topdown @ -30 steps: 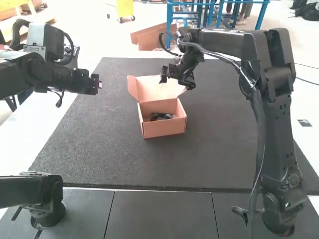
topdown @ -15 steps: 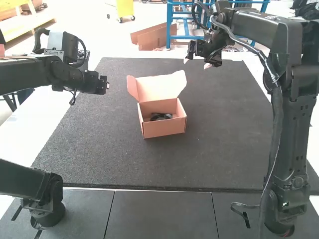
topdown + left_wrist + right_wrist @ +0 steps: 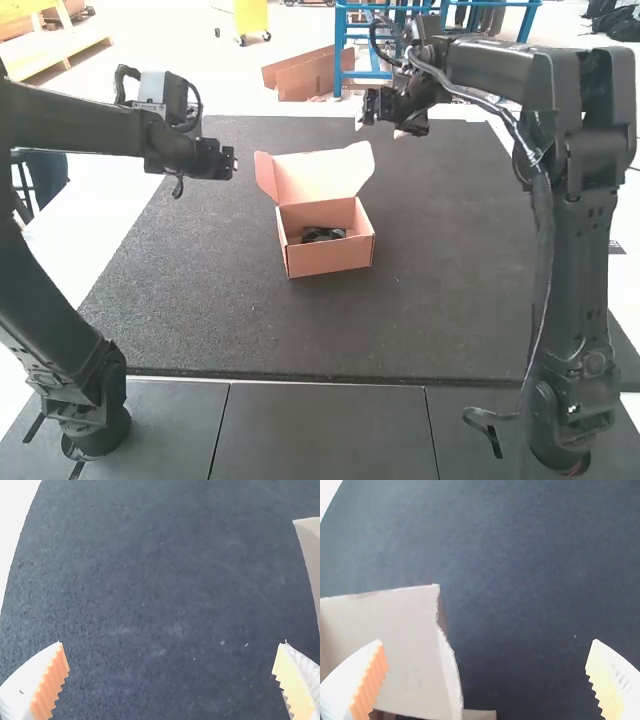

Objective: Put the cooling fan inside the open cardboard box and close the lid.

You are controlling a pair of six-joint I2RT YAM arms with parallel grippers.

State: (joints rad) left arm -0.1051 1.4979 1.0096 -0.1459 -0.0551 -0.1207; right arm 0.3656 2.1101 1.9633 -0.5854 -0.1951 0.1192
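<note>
Both grippers hang empty above the black mat [image 3: 200, 290]. The left gripper [image 3: 222, 163] sits at the upper left of the high view, just left of the raised lid [image 3: 318, 177]. Its ribbed fingers [image 3: 47, 685] are spread wide in the left wrist view. The right gripper [image 3: 392, 108] sits up and to the right of the lid's top corner, its fingers likewise far apart, with a corner of the lid beneath them in the right wrist view.

The cooling fan [image 3: 322, 236] lies as a dark shape inside the cardboard box [image 3: 330, 255] at the centre of the frame, so the placing looks done and closing the lid is the step in hand. The lid stands upright at the rear wall, one side flap [image 3: 265, 175] splayed at its left. Next, the right gripper likely needs to drop behind the lid and push it forward over the opening. The left gripper could steady the light box so it does not slide.
</note>
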